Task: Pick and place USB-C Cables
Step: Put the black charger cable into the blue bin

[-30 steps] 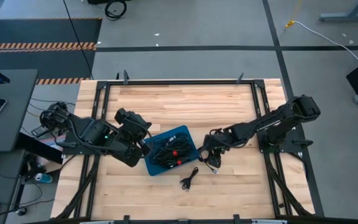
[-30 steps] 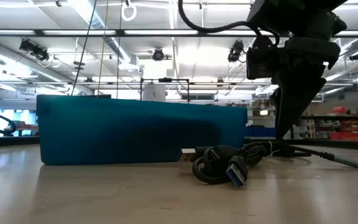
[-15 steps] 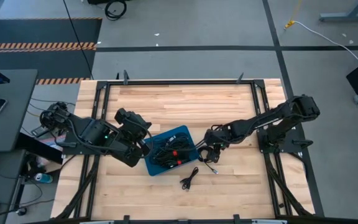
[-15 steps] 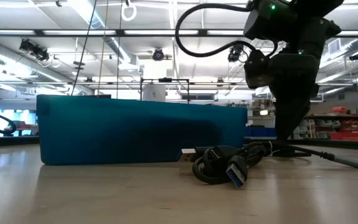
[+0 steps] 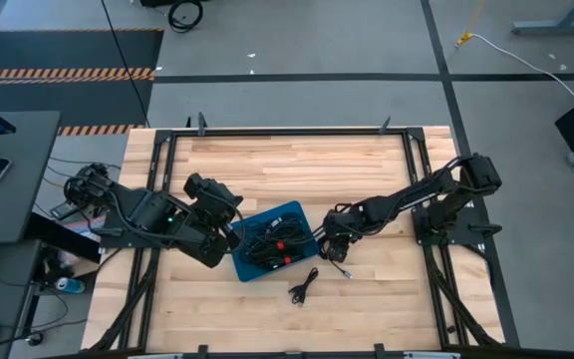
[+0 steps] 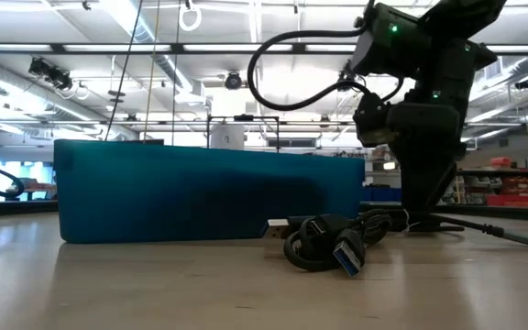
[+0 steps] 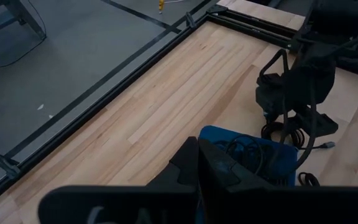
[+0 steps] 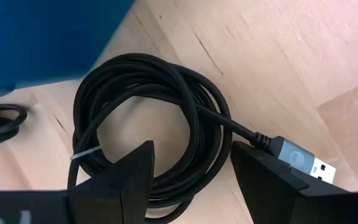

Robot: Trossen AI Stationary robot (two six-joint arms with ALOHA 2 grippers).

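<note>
A blue tray (image 5: 297, 209) near the table's middle holds several black USB-C cables (image 5: 272, 244), some with red ties. Just right of it a coiled black cable (image 8: 148, 118) with a white tie lies flat, its plug (image 8: 297, 158) pointing away. My right gripper (image 8: 191, 165) points down over it, open; one finger stands inside the loop and one outside, with the coil's strands between them, and no touch shows. Another coiled cable (image 5: 304, 286) lies nearer the front edge. My left gripper (image 5: 229, 239) hangs shut and empty at the tray's left side.
Bare wooden table lies beyond the tray toward the far edge and along the front. A black frame (image 5: 287, 132) runs around the tabletop. In the low view the front cable's blue plug (image 6: 348, 257) lies before the tray's wall (image 6: 181, 192).
My right gripper has sunk toward the coiled cable beside the tray, drifted a little toward the tray and rolled about its own axis. Its fingers stay as wide apart as before. That cable has shifted slightly; the other cables and tray have not moved.
</note>
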